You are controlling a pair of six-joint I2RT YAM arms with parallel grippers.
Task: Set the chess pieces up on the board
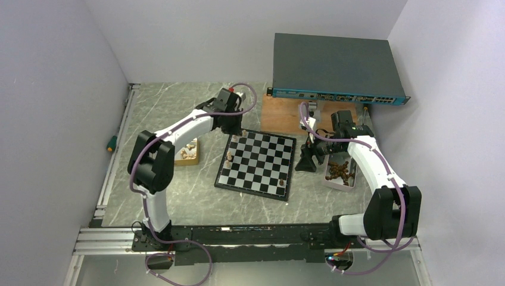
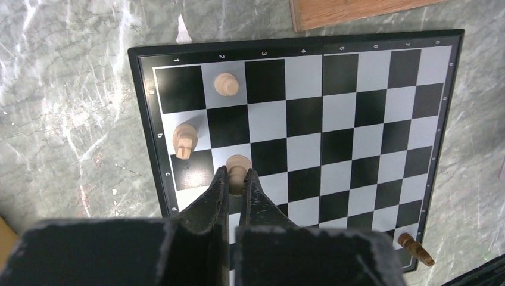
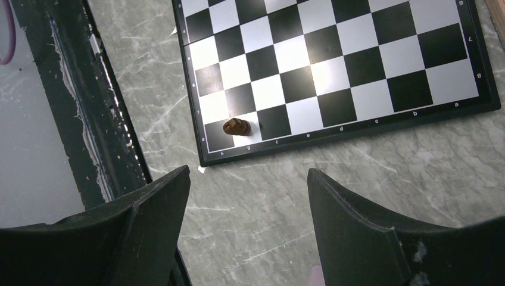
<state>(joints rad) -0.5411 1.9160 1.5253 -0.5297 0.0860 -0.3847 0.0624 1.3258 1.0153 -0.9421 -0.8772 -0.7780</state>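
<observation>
The board lies flat between the arms. My left gripper is over the board's far left corner, shut on a light tan chess piece. That piece is lifted clear of the board. Two more light pieces stand close by on the board. A dark piece stands upright near a board corner. My right gripper hangs open and empty over bare table just off the board's right edge. One dark piece is near that edge.
A white tray of dark pieces sits right of the board, under the right arm. A tan box of light pieces sits left. A wooden plank and a network switch are behind. The metal rail runs along the near edge.
</observation>
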